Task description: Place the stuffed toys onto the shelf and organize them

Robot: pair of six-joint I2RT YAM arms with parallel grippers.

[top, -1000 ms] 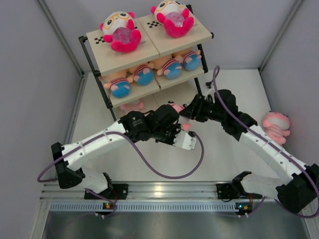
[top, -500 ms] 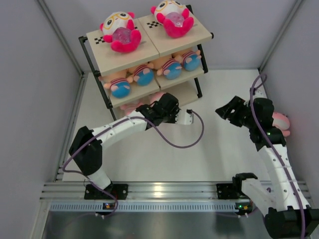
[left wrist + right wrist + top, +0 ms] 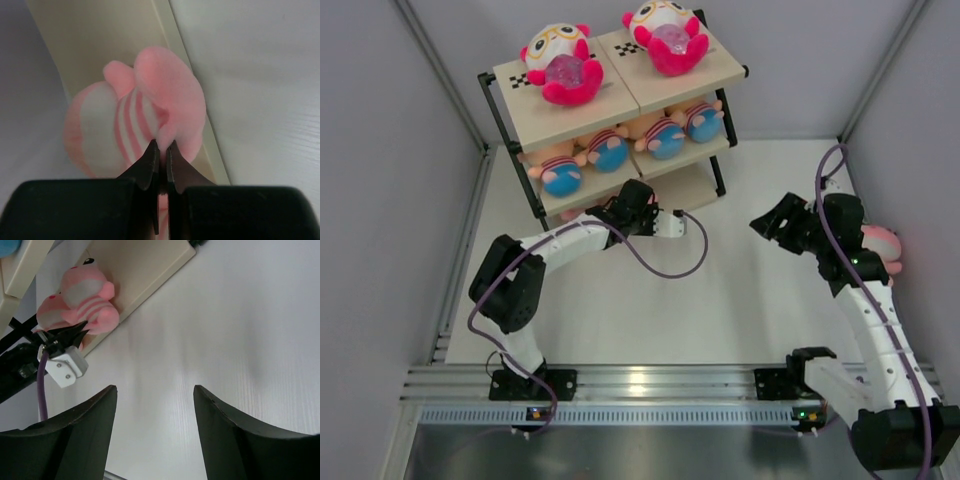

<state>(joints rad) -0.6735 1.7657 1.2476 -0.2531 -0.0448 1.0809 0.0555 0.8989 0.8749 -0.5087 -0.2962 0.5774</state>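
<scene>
The shelf [image 3: 620, 95] stands at the back. Two hot-pink toys [image 3: 560, 62] lie on its top board and several peach toys [image 3: 610, 150] on the middle board. My left gripper [image 3: 623, 203] reaches into the bottom tier. It is shut [image 3: 162, 145] on a pale pink striped toy [image 3: 150, 115], which lies at the front edge of the bottom board [image 3: 145, 265]. The right wrist view also shows that toy [image 3: 82, 302]. My right gripper [image 3: 770, 218] is open and empty [image 3: 155, 390] above the table, right of the shelf. Another pale pink toy [image 3: 880, 245] lies behind my right arm.
White walls close the table on the left, right and back. My left arm's purple cable [image 3: 680, 255] loops over the table in front of the shelf. A metal rail [image 3: 640, 385] runs along the near edge.
My left gripper has carried the pale pink toy back and left into the shelf's bottom tier. My right arm drew away to the right and has since stayed almost still.
</scene>
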